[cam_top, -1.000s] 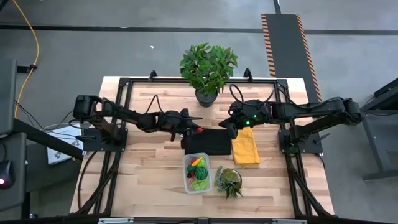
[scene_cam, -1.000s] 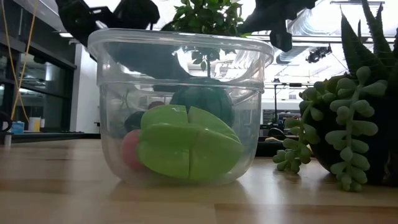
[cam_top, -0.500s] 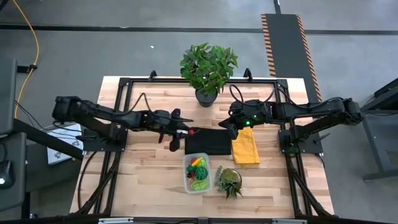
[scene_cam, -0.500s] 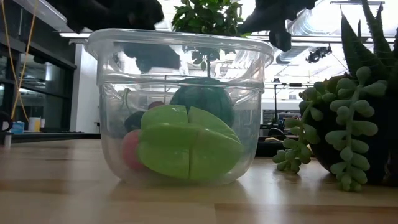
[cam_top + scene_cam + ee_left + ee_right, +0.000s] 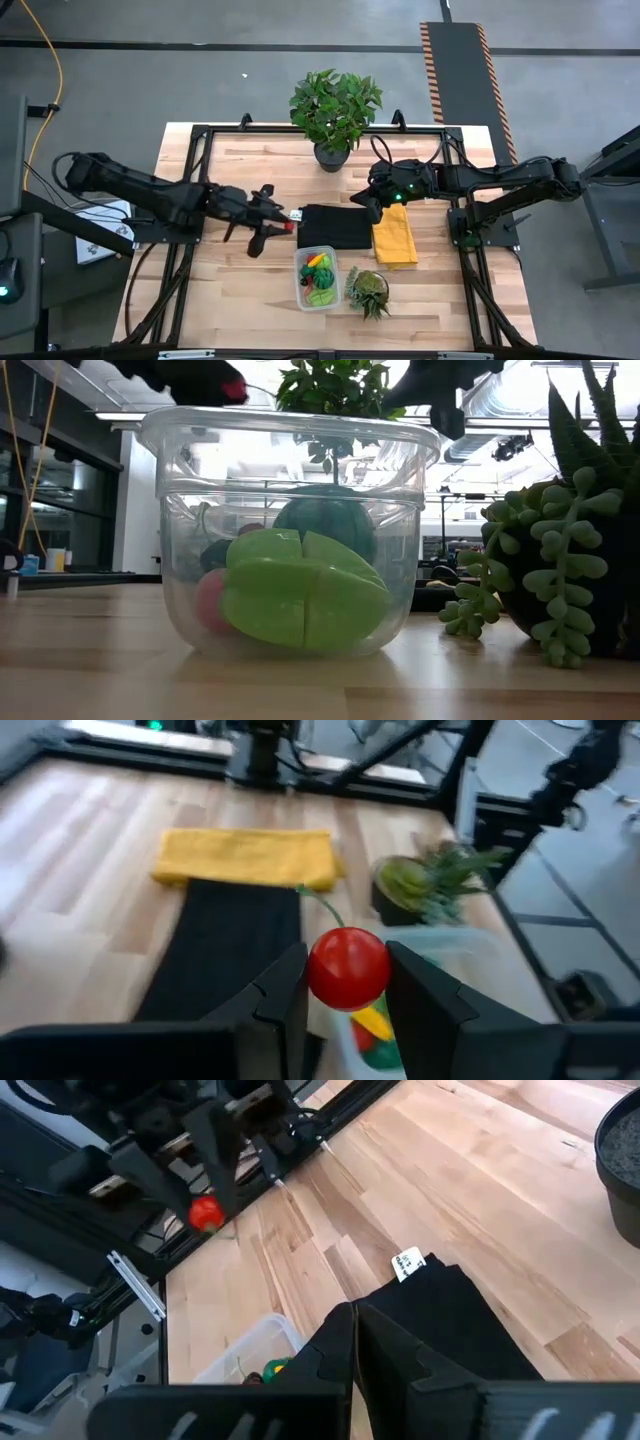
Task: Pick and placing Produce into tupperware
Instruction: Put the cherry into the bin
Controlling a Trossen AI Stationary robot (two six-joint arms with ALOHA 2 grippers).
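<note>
Wood table (image 5: 230, 280) under me, black cloth (image 5: 335, 228) mid. My left gripper (image 5: 345, 982) pinches a small red cherry (image 5: 347, 968) w/ thin stem, above the table beside the cloth, short of the tub (image 5: 318, 280). Looks light, hard, slick & round; grip across its middle, not the stem. Right gripper (image 5: 353, 1342) pressed together over the cloth, idle.

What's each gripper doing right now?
Left gripper: closed on a red cherry, left of the black cloth.
Right gripper: closed, empty, above the black cloth.
</note>
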